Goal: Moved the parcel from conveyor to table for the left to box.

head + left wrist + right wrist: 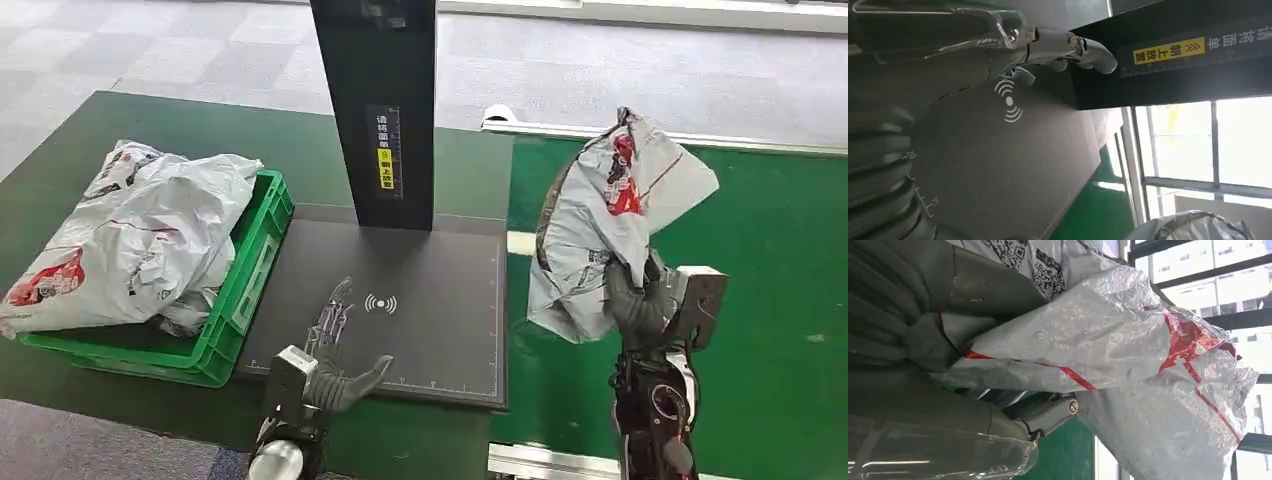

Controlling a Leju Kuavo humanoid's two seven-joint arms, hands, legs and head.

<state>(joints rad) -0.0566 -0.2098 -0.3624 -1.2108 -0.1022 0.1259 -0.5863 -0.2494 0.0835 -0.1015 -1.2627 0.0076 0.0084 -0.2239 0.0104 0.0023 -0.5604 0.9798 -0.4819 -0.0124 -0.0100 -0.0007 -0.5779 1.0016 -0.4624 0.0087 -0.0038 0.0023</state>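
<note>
While raised over the belt: white crinkled plastic parcel with red print, gripped from below, clear of the edges.
Green conveyor belt: open surface right of the parcel.
Dark flat scanning mat: bare between left hand and mat's right edge.
Green plastic crate: heaped with white bags, left of mat.
Right hand: fingers wrapped round the parcel.
Left hand: fingers spread flat over mat, holding nothing.

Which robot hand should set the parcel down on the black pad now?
Right. The right robot hand already grips the parcel just beside the black pad; the left robot hand hovers open over the pad.
</note>
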